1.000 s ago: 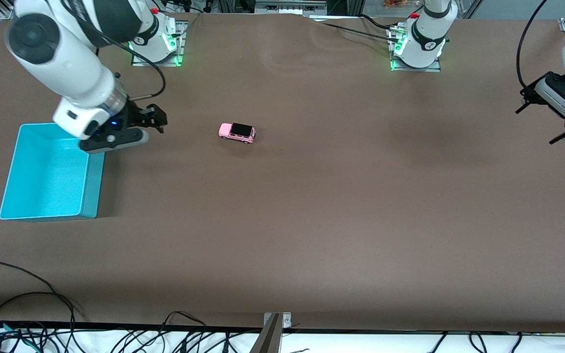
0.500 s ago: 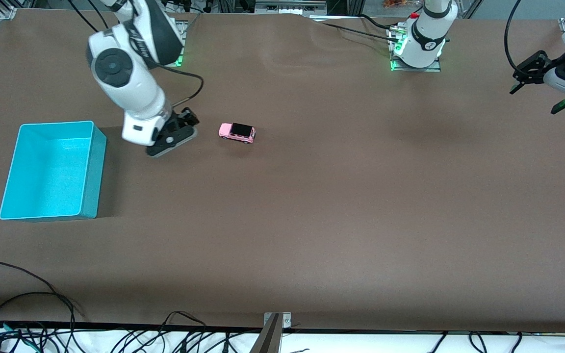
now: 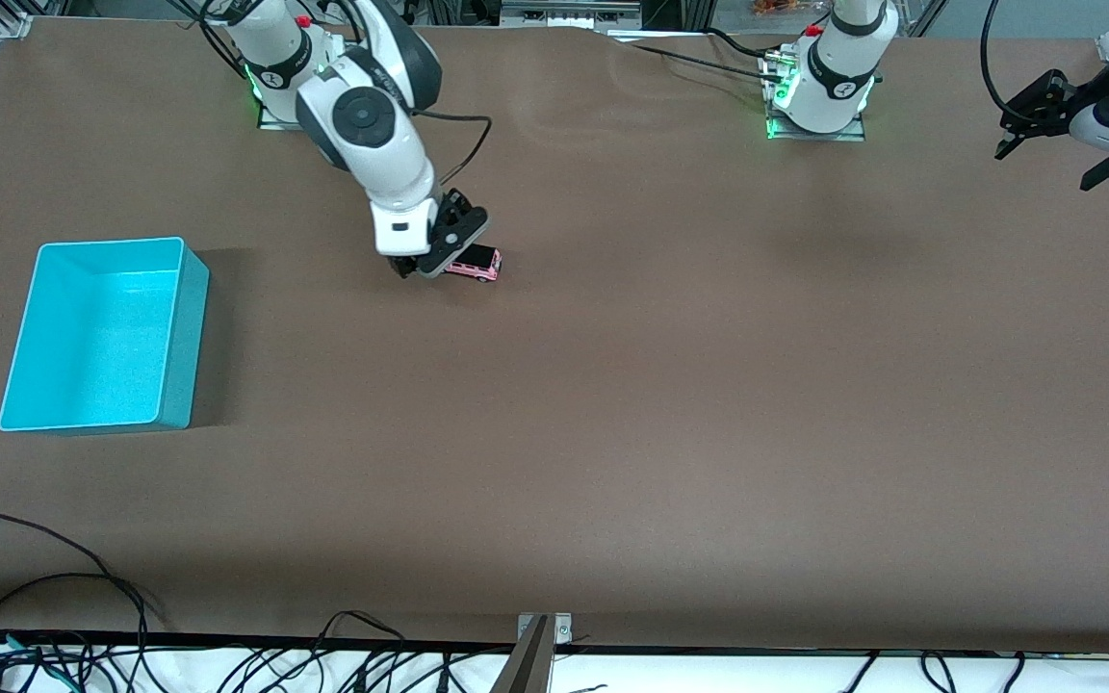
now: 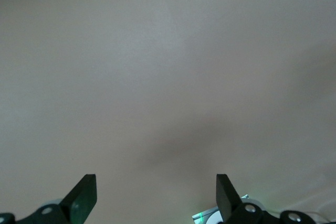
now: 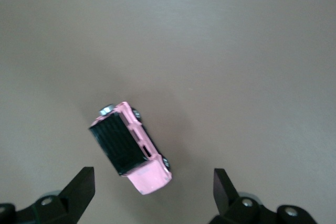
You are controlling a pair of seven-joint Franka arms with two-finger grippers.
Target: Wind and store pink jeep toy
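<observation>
The pink jeep toy, pink with a black roof and dark wheels, stands on the brown table, partly hidden by my right hand. In the right wrist view the jeep lies just ahead of the wide-open fingers, angled across the gap. My right gripper hangs open over the jeep's end toward the right arm's end of the table; it shows open and empty in its wrist view. My left gripper is open, raised over the table's edge at the left arm's end, and its wrist view shows bare table and part of an arm's base.
A turquoise bin stands empty at the right arm's end of the table, well apart from the jeep. Cables lie along the table edge nearest the front camera. A metal bracket sits at the middle of that edge.
My right arm has swung from the bin across to the jeep and now hangs over it. My left gripper has risen and shifted slightly toward the bases. The jeep has not moved.
</observation>
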